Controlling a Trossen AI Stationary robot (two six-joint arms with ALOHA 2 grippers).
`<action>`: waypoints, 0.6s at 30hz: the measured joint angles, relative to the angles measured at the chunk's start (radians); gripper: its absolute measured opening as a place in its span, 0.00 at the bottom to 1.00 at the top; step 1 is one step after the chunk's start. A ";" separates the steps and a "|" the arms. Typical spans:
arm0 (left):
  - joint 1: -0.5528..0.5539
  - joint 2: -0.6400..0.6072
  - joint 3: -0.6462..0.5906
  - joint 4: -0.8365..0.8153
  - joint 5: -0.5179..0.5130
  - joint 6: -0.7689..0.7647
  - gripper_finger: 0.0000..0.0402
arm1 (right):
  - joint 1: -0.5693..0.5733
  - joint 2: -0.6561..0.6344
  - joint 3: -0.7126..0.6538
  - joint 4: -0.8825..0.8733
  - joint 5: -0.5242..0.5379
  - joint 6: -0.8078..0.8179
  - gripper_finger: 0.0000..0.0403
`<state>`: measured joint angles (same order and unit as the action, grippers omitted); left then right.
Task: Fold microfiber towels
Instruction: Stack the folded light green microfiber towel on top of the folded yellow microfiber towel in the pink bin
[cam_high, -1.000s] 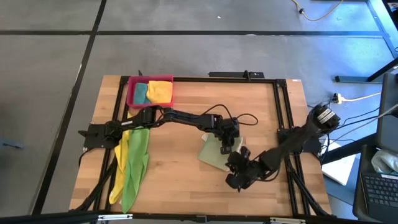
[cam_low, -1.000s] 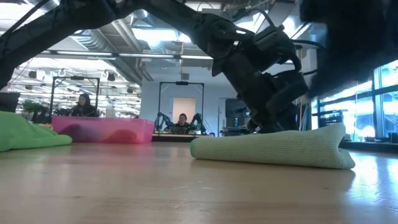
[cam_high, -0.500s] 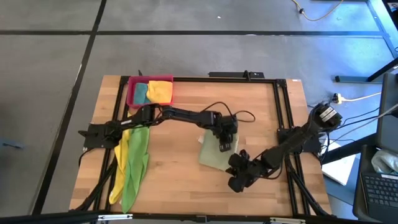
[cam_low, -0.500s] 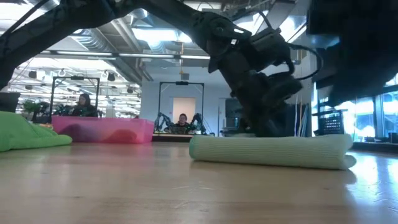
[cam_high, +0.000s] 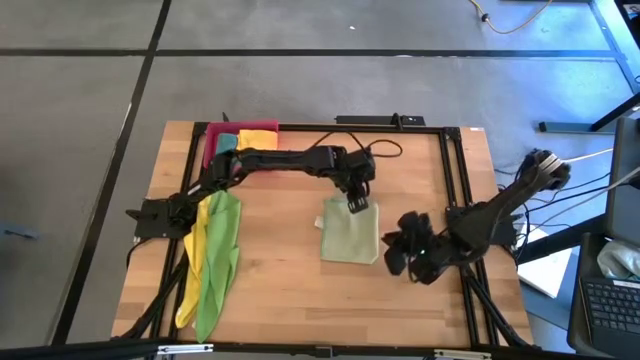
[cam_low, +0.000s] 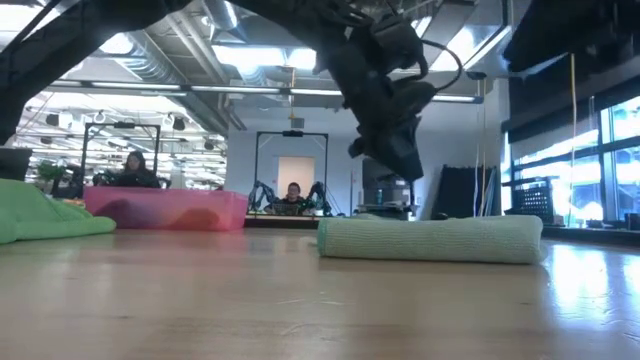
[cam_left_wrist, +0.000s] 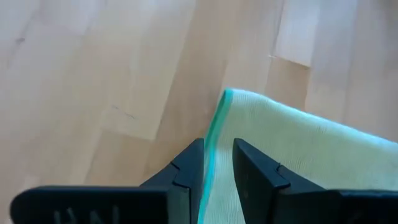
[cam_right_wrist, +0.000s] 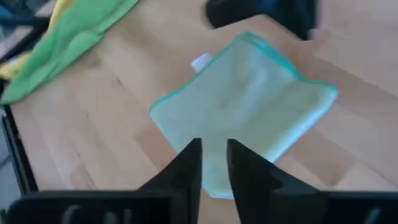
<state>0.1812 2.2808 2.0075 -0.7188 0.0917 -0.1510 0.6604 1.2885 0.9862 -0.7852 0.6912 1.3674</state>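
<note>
Left gripper (cam_high: 356, 205) fingers hovering over the folded pale green towel (cam_high: 350, 238) edge, right gripper (cam_high: 398, 250) hovering beside it, fingers slightly apart, holding nothing.

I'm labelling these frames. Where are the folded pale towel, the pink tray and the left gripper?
folded pale towel (cam_high: 350, 238): high view, middle of its top face.
pink tray (cam_low: 170, 210): low view, its front wall.
left gripper (cam_high: 356, 206): high view, between its fingertips.

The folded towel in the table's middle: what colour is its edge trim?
Teal, on the pale green towel; clearest in the left wrist view.
</note>
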 joint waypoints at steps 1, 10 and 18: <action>0.000 -0.002 0.000 -0.006 0.004 0.000 0.19 | 0.000 -0.020 0.000 -0.022 0.003 0.017 0.21; -0.035 -0.067 0.000 -0.148 -0.028 0.014 0.19 | 0.000 -0.061 -0.104 -0.071 -0.036 0.299 0.36; -0.041 -0.281 0.002 -0.302 -0.128 0.086 0.19 | -0.015 -0.083 -0.405 0.320 -0.091 0.684 0.50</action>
<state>0.1400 1.9998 2.0099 -1.0210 -0.0365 -0.0651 0.6451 1.2053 0.5814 -0.4649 0.6002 2.0511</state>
